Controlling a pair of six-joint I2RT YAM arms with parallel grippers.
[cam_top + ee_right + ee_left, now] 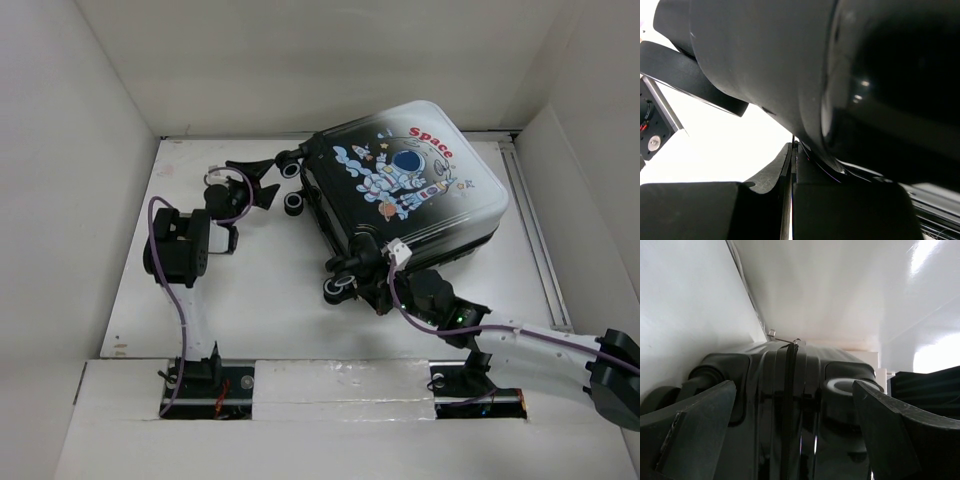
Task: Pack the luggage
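Luggage was seen closed, print side up, lying flat on the right half of the table, wheels turned left. Left gripper was found just beside the far wheels, jaws spread wide, nothing between them. Right gripper was set against the near corner, jaws pressed together.

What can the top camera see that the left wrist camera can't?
Only the top camera shows the astronaut picture on the lid and the right gripper at the near corner of the luggage. Only the left wrist camera shows the zipper up close, running down the dark wheel end. Both show the luggage, a wheel, and the left gripper open wide by the wheels.
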